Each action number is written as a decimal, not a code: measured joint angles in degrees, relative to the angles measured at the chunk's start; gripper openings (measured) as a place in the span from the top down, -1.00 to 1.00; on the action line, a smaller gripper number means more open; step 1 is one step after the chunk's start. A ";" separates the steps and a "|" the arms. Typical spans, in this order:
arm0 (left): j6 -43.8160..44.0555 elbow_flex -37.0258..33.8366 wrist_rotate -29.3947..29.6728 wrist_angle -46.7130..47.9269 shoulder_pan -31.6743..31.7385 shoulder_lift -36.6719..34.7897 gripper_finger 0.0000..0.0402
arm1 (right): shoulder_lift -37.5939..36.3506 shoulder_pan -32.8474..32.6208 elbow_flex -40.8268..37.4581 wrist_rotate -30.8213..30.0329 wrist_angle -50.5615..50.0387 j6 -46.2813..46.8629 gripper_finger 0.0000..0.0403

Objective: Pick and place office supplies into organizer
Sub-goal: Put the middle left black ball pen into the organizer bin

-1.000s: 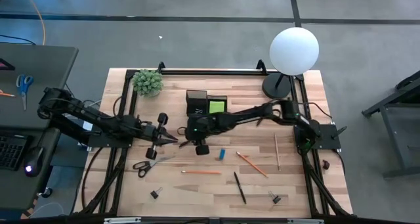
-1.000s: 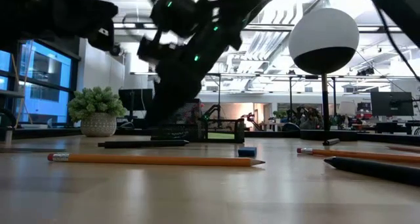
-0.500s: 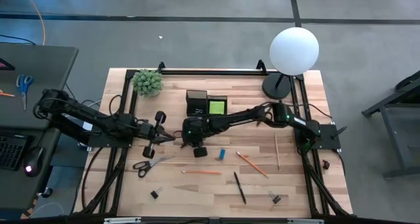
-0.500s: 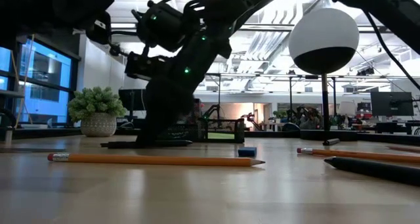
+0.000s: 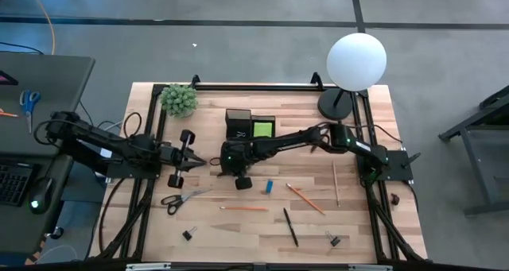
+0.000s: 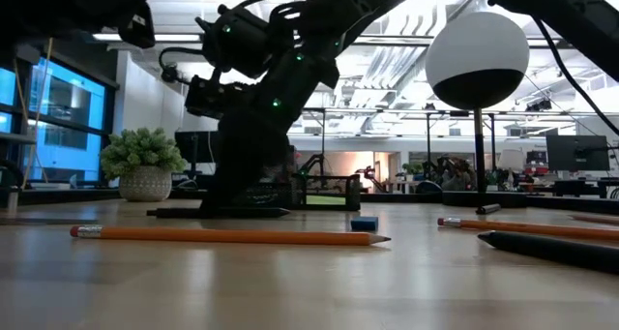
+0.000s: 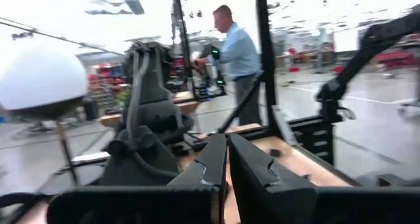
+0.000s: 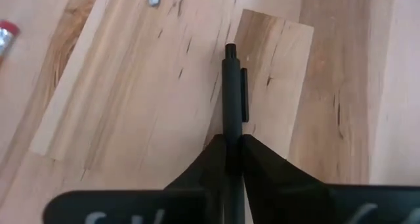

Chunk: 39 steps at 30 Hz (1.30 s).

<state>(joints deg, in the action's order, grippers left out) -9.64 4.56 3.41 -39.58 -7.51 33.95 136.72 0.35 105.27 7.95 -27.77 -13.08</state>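
Note:
My right gripper (image 8: pixel 231 145) reaches across to the table's middle (image 5: pixel 223 170) and is shut on a black pen (image 8: pixel 231 86), which lies flat on the wood (image 6: pixel 218 212). My left gripper (image 7: pixel 227 161) hovers just left of it (image 5: pixel 199 161), with its fingers together and nothing between them. The black organizer (image 5: pixel 250 125) stands behind, a lime-green pad (image 5: pixel 262 130) in one compartment. Black-handled scissors (image 5: pixel 179 199), an orange pencil (image 5: pixel 244 208), a blue block (image 5: pixel 270 186), more pens and pencils (image 5: pixel 306 198) and binder clips (image 5: pixel 188 234) lie on the near half. My right gripper pinches the black pen's shaft (image 8: pixel 231 133) between its two fingers, a little behind the clip (image 8: pixel 245 96). The fingers come down from above and straddle the pen. The clip end sticks out ahead of them. The pen lies level on the table (image 6: pixel 174 212).
A potted plant (image 5: pixel 179 99) stands at the far left corner, a white globe lamp (image 5: pixel 356 60) with a round base (image 5: pixel 334 104) at the far right. A person (image 7: pixel 236 53) stands in the room beyond. Blue-handled scissors (image 5: pixel 29 102) lie on the side desk.
My right gripper has come down onto the pen. My left gripper has drawn back toward the left edge, away from the pen. The pen has stayed where it lay on the table.

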 joint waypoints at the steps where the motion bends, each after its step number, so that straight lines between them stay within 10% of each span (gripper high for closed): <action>1: -0.51 0.00 1.02 0.82 0.00 -1.02 0.95 | -0.13 0.26 0.01 0.51 0.03 0.43 0.91; 18: -4.63 0.02 4.36 10.98 0.00 -11.59 0.95 | -16.72 5.19 -1.04 -20.64 3.92 5.53 0.93; 30: -3.61 0.04 4.14 11.09 0.00 -12.45 0.95 | -19.07 16.28 -16.61 -7.52 39.95 5.78 0.93; 39: -3.57 0.04 4.11 12.35 0.00 -12.45 0.95 | -19.05 19.41 -21.70 -4.48 43.60 10.93 0.88</action>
<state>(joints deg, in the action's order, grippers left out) -13.22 4.60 7.53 -27.23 -7.51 21.50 117.67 19.76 83.57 3.47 15.83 -2.15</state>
